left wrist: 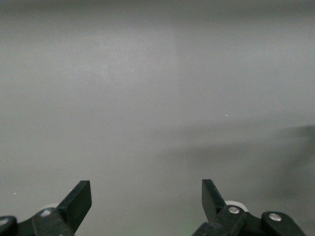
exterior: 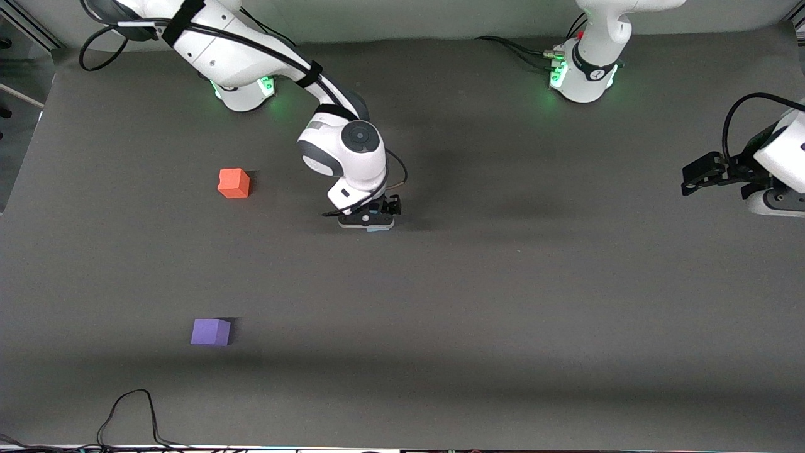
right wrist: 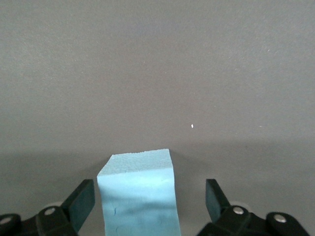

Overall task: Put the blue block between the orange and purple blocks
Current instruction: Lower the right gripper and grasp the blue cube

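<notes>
Grey desk (exterior: 503,302) under everything, both arm bases along its top edge in the front view.

Right arm bent down over the desk's middle, wrist pointing straight at the surface, right tool (exterior: 371,221) low over the blue block (exterior: 378,228) — only a sliver of blue showing beneath it from the front. Seen from the right wrist, block (right wrist: 139,194) sitting between the two fingers (right wrist: 81,199), clear gaps on both sides: spread, not yet pinching. Block resting on the desk by the look of it, roughly square, no long axis to speak of, its faces a little skewed against the fingers.

Left arm waiting at its own end of the desk, left tool (exterior: 703,173) held up and spread, nothing between its fingers (left wrist: 78,196) in the left wrist view, only bare desk.

Orange block (exterior: 234,183) toward the right arm's end, beside the right tool but well apart. Purple block (exterior: 210,331) nearer the front camera than the orange, almost in line with it. Gap between the two open.

Judged: closing on the block comes next, then a carry toward the right arm's end and slightly nearer the camera — right arm plainly the nearer one for it. Off-centre block may twist as the fingers meet it.
</notes>
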Controlling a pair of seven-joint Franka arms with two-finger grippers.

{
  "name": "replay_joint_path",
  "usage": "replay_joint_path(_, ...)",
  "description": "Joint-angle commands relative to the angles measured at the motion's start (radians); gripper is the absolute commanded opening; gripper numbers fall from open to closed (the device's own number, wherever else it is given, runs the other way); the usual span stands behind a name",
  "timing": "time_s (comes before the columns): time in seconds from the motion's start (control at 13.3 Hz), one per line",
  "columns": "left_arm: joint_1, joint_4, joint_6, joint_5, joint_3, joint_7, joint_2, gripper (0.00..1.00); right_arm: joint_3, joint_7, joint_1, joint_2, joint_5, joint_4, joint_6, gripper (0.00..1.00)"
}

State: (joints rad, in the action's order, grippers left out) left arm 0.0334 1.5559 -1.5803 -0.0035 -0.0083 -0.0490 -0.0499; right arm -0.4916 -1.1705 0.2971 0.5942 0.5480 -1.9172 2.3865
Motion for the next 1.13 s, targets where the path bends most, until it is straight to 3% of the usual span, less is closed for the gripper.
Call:
replay_joint_path(0.0,-0.001,-0.019,0.029,-0.004,0.004,0.005,0.010,1.00,-0.004,-0.050,-0.004,0.009,0.032,-0.003,0.045,1.00)
replay_joint_path(0.45,-0.004,-0.014,0.046,0.011,0.005,-0.015,0.013,1.00,-0.004,-0.054,-0.004,0.019,0.032,-0.019,0.046,1.00)
replay_joint_path(0.68,0.000,-0.013,0.046,0.011,0.004,-0.014,0.012,1.00,-0.004,-0.052,-0.006,0.021,0.032,-0.017,0.046,0.56)
replay_joint_path(0.75,0.000,-0.013,0.046,0.011,0.002,-0.014,0.012,1.00,-0.005,-0.051,-0.006,0.019,0.032,-0.017,0.046,0.48)
replay_joint_path(1.05,0.005,-0.013,0.049,0.011,0.001,-0.017,0.008,1.00,-0.007,-0.014,-0.048,-0.017,0.023,-0.016,0.033,0.47)
